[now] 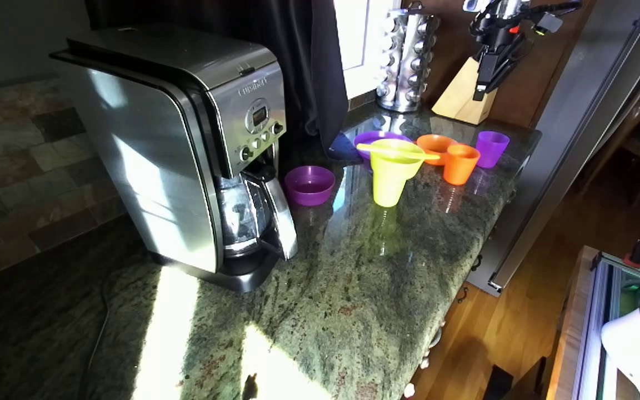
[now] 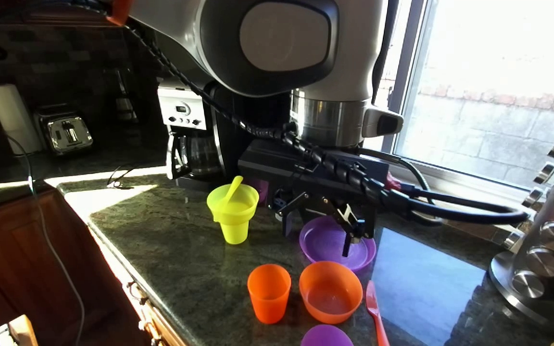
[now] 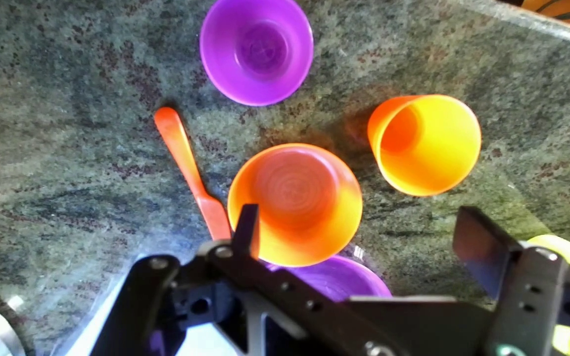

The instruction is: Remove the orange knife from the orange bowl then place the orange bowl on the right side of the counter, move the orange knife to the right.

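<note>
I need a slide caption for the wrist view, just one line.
With the open tool in the foreground, the knife and orange cup flank the orange bowl.

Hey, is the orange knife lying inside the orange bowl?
No, the wrist view shows the orange knife on the counter, beside the orange bowl.

Wrist view: counter (image 3: 52,163) passable middle left; orange bowl (image 3: 297,198) blocks center, orange knife (image 3: 188,165) just left, orange cup (image 3: 428,148) right, purple cup (image 3: 260,54) top.
</note>
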`<action>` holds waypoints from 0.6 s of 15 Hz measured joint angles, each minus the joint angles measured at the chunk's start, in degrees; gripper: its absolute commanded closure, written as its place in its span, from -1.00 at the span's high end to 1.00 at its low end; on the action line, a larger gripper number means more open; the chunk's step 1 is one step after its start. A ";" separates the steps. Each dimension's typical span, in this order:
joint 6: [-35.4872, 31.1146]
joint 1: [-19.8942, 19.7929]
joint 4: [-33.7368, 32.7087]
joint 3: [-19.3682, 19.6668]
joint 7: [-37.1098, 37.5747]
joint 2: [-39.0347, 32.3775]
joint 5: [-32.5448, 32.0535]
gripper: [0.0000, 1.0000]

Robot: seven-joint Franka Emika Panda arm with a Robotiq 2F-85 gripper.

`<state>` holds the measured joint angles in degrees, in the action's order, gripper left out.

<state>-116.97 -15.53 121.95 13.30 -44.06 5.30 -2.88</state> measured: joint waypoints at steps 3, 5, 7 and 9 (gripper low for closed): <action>0.00 0.17 0.28 0.10 -2.63 0.63 0.30 1.00; 0.00 0.21 0.41 0.21 -4.26 0.96 0.60 1.00; 0.00 0.29 0.56 0.41 -5.60 1.27 0.90 1.00; 0.00 0.35 0.71 0.62 -6.61 1.51 1.29 1.00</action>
<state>-116.97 -15.18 122.66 13.91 -50.67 6.81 -1.59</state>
